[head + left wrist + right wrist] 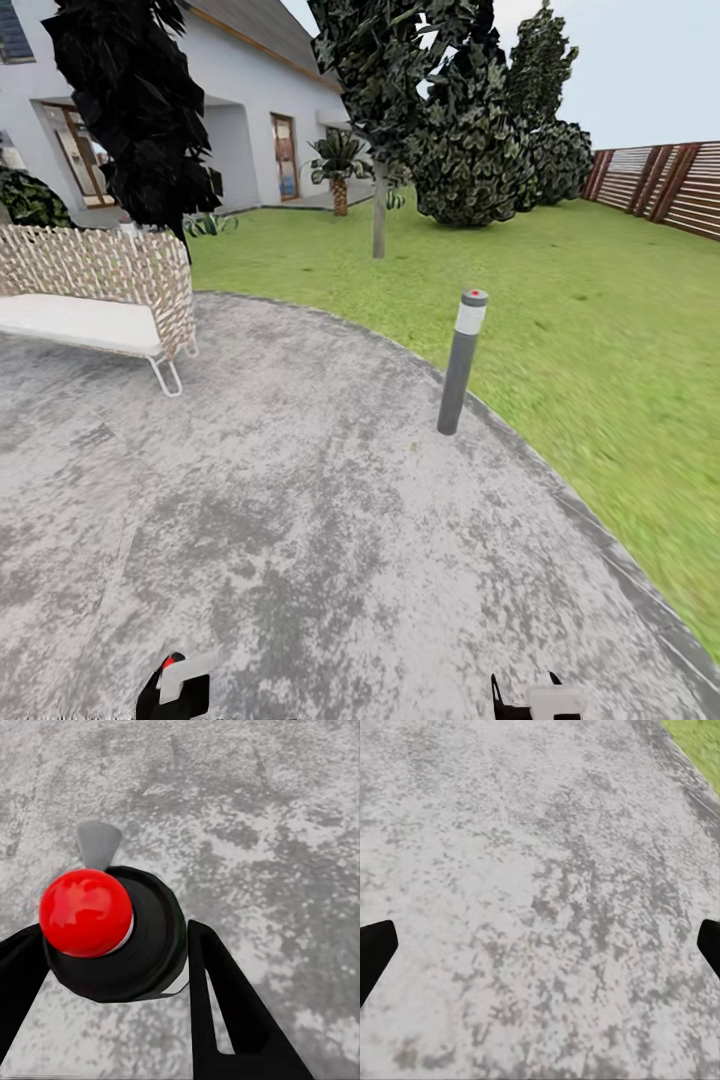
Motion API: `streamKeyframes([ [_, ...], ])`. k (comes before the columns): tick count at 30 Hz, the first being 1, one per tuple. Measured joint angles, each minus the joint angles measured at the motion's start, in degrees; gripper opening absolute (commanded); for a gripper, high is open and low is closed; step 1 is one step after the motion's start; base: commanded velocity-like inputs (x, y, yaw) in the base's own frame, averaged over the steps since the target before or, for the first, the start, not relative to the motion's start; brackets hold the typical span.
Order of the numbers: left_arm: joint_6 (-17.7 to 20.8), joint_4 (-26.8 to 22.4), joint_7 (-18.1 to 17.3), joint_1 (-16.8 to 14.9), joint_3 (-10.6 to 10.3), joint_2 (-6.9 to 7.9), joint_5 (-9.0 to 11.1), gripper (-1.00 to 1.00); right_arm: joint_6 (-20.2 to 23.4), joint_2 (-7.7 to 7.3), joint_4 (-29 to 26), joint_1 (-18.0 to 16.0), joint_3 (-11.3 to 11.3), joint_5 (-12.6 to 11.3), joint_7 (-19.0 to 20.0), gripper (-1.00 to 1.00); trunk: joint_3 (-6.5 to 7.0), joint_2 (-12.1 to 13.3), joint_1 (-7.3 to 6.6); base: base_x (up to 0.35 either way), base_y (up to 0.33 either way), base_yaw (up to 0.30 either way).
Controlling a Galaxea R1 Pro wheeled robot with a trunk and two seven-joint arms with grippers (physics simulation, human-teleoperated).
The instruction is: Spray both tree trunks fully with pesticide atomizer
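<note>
Head view: grey mottled paving (300,520) fills the lower and left of the frame, curving against a green lawn (600,330) on the right; a grey bollard (461,362) with a pale band and red-dotted grey cap stands upright at the paving's edge, centre right; a woven bench (95,290) with a white seat sits at middle left; a white house (240,110) at upper left; brown slat fence (670,185) at upper right.

One pale-trunked tree (379,205) stands on the grass at upper centre, dark crown above; dark shrubs just right of it; a short palm (340,170) near the house; a black-leaved tree (140,110) behind the bench.

Left end effector (172,690) at the bottom edge, left of centre, pinching the spray bottle (185,675); whitish body and a red spot visible there. Left wrist view: the bottle's black top (135,945) with red knob (86,911) sits between the two black fingers (225,1005), both pressed against it; grey nozzle points away over the paving.

Right end effector (535,700) at the bottom edge, right of centre. Right wrist view: finger tips (375,956) at opposite sides of the frame, spread wide, nothing between; paving below, a strip of grass in the upper right corner.
</note>
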Motion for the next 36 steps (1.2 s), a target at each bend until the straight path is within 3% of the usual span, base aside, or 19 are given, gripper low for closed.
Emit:
streamKeyframes([
  [36,-0.2,0.4,0.0,0.0,-0.1,-0.25,0.2,-1.0,0.1,0.0,0.0,0.0,0.0,0.0,-0.1,1.0,-1.96,0.0,0.0,0.001,0.0,0.232],
])
